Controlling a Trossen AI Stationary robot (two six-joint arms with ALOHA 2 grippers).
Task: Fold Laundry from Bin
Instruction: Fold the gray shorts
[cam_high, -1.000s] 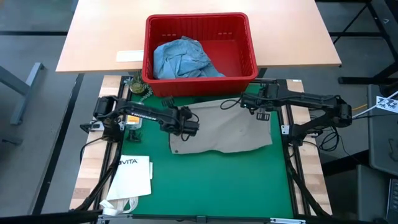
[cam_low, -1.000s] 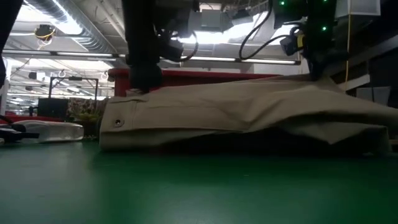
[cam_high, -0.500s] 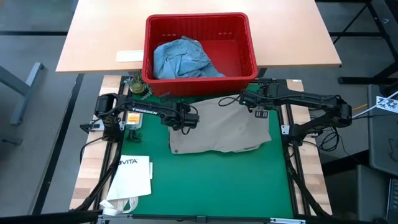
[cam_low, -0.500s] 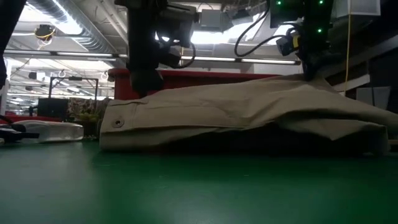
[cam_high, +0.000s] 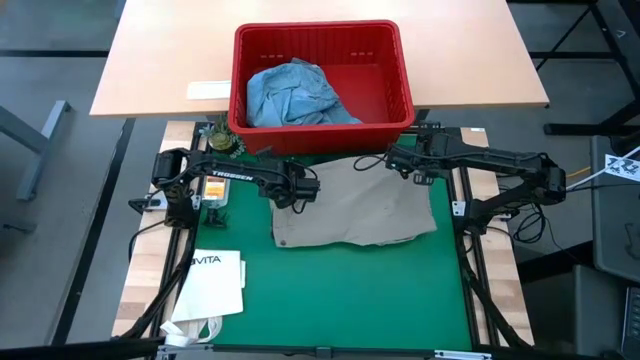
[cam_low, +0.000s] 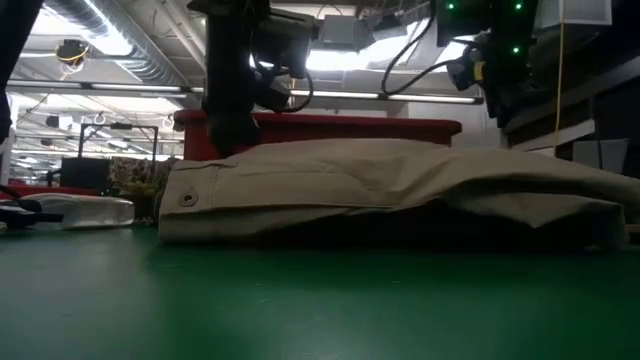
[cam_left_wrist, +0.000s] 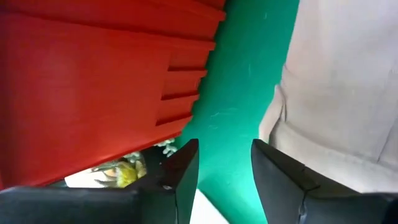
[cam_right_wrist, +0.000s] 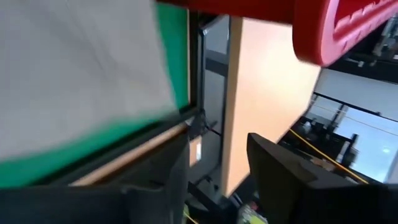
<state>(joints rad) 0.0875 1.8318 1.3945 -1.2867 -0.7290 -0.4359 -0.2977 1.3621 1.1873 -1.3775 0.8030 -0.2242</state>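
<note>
You have the tan garment (cam_high: 355, 205) lying flat on the green mat (cam_high: 340, 290), right in front of the red bin (cam_high: 322, 75) at 12 o'clock. Your left gripper (cam_high: 297, 192) sits at the cloth's 10 o'clock corner, and in its wrist view the fingers (cam_left_wrist: 180, 171) are apart with only green mat between them, so it holds nothing. Your right gripper (cam_high: 418, 170) hangs over the 2 o'clock corner, and its fingers (cam_right_wrist: 273, 165) are apart too, with no cloth in them. It looks like you are in the folding step for this piece, with the cloth laid out and let go. The blue jeans (cam_high: 292, 95) wait inside the bin. Next you likely need to pick two edges again and fold the cloth over itself, keeping it smooth and off the white paper bag (cam_high: 212, 285) at 8 o'clock.
</note>
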